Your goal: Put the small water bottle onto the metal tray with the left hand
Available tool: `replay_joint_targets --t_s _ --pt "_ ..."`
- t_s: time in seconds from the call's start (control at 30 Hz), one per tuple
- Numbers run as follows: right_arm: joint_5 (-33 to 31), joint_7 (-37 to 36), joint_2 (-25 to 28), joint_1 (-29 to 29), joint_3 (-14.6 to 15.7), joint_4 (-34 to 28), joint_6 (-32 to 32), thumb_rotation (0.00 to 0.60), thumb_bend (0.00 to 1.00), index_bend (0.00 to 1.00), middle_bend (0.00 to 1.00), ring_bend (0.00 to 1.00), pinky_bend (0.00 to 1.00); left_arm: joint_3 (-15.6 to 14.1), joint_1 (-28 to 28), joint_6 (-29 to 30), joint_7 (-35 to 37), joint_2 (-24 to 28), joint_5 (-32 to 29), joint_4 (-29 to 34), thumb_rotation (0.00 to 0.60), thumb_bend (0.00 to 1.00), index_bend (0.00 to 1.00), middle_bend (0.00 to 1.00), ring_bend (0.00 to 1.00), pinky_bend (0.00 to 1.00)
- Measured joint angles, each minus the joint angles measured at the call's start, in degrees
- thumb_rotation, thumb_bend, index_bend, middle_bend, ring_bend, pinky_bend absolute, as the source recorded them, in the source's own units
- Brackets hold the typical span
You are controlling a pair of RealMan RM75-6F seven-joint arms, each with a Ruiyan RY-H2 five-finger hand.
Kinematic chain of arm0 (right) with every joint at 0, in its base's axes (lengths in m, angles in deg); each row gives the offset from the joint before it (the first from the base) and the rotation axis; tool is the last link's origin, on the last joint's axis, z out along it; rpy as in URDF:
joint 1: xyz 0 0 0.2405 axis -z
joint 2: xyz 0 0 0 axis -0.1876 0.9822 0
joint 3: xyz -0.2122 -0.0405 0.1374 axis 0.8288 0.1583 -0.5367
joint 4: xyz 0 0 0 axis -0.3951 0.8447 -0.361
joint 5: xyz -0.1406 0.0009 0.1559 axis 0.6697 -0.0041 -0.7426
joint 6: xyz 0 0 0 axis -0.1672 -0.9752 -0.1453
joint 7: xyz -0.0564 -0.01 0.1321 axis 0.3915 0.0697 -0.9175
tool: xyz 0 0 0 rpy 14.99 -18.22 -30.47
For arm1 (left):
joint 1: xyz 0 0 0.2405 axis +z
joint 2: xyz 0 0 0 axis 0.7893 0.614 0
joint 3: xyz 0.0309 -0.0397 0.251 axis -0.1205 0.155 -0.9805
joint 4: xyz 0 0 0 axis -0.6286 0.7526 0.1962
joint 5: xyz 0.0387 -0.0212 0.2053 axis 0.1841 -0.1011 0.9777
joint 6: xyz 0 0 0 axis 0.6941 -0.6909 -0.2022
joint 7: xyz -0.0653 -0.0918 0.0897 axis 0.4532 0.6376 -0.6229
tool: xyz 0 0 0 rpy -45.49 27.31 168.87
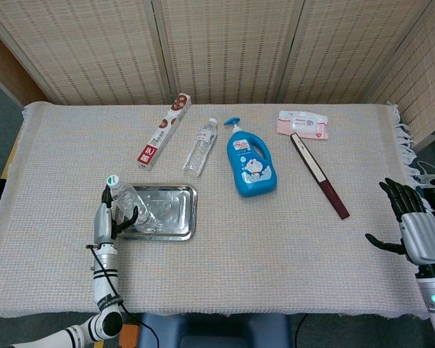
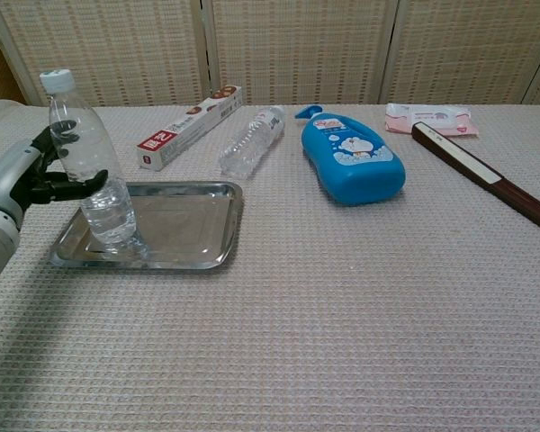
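On the tabletop's left side, the small clear plastic water bottle with a white cap point(image 2: 88, 164) is stood, tilted, on the shallow rectangular metal tray point(image 2: 182, 236). It is gripped by the left hand point(image 2: 38, 171), its fingers wrapped around the bottle's middle. Placement is judged nearly done; only release remains.

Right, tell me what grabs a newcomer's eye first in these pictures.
The left hand grips a clear water bottle, tilted, its base on the metal tray at the table's left. Next comes the bright blue soap bottle lying mid-table. The right hand hangs open off the table's right edge.
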Motion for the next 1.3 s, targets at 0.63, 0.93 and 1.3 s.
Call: replay_joint_targets --t_s 0.63,0.93,1.3 --pt "-0.20 0.26 0.11 -0.07 0.04 -0.17 0.30 0.600 0.06 0.06 0.00 0.00 0.03 -5.69 2.57 -7.13 -9.13 13.49 -1.53 13.79 0.600 0.33 0.00 0.00 0.00 0.16" --pt "-0.24 0.23 0.18 -0.04 -0.03 -0.21 0.18 0.600 0.06 0.06 0.00 0.00 0.03 -8.77 1.82 -7.72 -16.71 15.80 0.23 7.25 0.600 0.33 0.00 0.00 0.00 0.15" --pt "-0.09 0.58 -0.06 -0.19 0.00 -0.07 0.24 0.600 0.06 0.06 0.00 0.00 0.03 -13.82 2.23 -1.55 -24.86 18.54 8.73 -7.67 0.600 0.37 0.08 0.01 0.01 0.14"
